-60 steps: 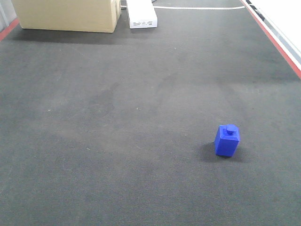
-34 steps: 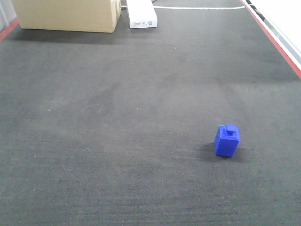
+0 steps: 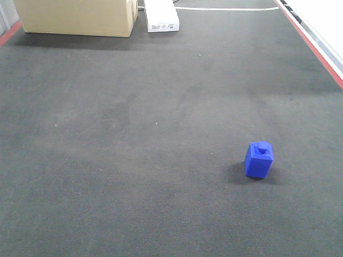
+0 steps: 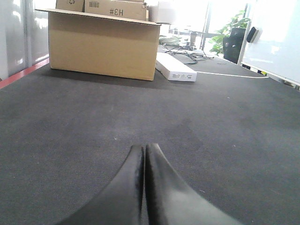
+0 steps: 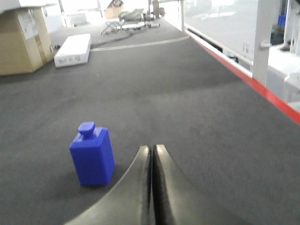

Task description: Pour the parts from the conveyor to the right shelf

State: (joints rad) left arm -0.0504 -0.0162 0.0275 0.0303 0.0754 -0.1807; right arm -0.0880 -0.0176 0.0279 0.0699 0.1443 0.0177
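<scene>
the blue part (image 3: pixel 259 159) stands upright on the conveyor (image 3: pixel 134 134), stud on top, in the near right area of the belt and well apart from everything else. in the right wrist view it sits just left of the right pincer (image 5: pixel 151 147), near but not touching. that pincer's two dark fingers are pressed together with nothing between them. the left pincer (image 4: pixel 144 146) is likewise pressed together and empty, well above bare belt, and the part is out of its view. at the far end of the belt lie a cardboard box (image 3: pixel 75 16) and a flat white box (image 3: pixel 162 19). a red strip (image 3: pixel 316 48) runs along the right edge. the right shelf shows in no view.

judging from this, the task is at its start: the approach to the pick-up, with nothing grasped yet. the next move calls for the right pincer to spread, shift left until the part lies between its fingers, then pinch its flat sides below the stud. the block looks small and light, so a finger nudging it could tip or push it. spreading before moving in seems the safer order.
</scene>
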